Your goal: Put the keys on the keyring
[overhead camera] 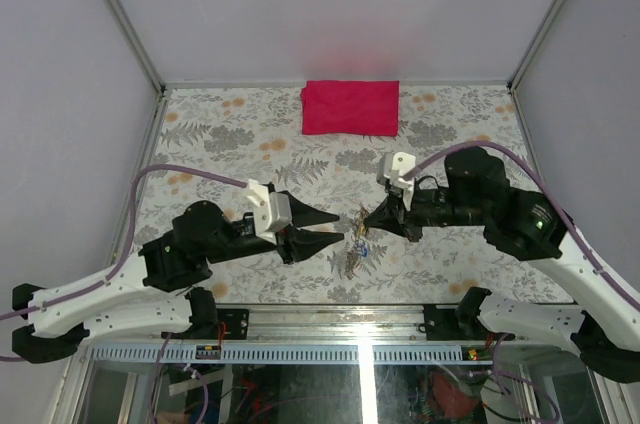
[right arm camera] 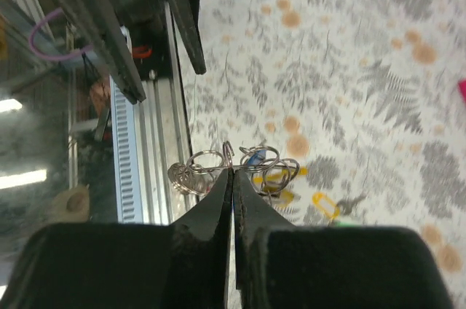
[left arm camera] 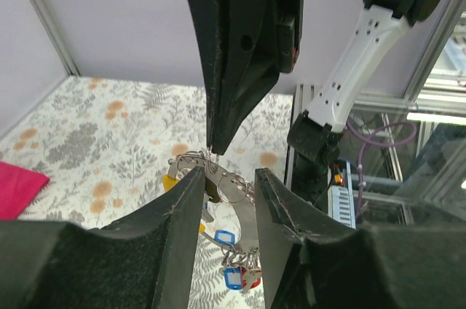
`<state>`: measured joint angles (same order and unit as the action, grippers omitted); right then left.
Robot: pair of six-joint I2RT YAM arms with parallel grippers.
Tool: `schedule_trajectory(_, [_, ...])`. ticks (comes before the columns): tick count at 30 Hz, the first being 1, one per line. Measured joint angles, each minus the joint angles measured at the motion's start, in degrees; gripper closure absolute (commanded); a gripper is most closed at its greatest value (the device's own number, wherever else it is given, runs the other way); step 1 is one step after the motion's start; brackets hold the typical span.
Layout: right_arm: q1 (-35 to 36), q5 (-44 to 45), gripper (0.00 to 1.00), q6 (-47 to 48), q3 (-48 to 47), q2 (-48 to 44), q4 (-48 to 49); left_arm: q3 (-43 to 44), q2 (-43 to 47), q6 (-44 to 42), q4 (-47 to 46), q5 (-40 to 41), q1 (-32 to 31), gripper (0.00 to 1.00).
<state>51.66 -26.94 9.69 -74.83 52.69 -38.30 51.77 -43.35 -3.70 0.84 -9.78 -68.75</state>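
Observation:
My right gripper is shut on a thin silvery keyring and holds up a tangle of wire rings. Keys with blue, yellow and red tags dangle below it. In the right wrist view, more rings and yellow tags lie past my closed fingertips. My left gripper is open, both fingertips to the left of the hanging bunch, close to it. I cannot tell if it touches.
A red cloth lies at the back middle of the floral table. The metal front rail runs along the front edge of the table. The right arm's white link stands to the right in the left wrist view.

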Motion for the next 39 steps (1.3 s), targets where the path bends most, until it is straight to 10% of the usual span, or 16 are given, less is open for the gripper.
schedule_trajectory(11, [0.0, 4.57, 1.0, 1.31, -7.67, 6.64, -18.8, -0.22, -3.56, -0.59, 1.27, 0.15, 0.0, 0.65])
schedule_trajectory(39, [0.0, 0.85, 1.0, 3.41, -8.13, 8.52, -17.46, -1.7, -10.82, 2.58, -2.21, -0.31, 0.0, 0.72])
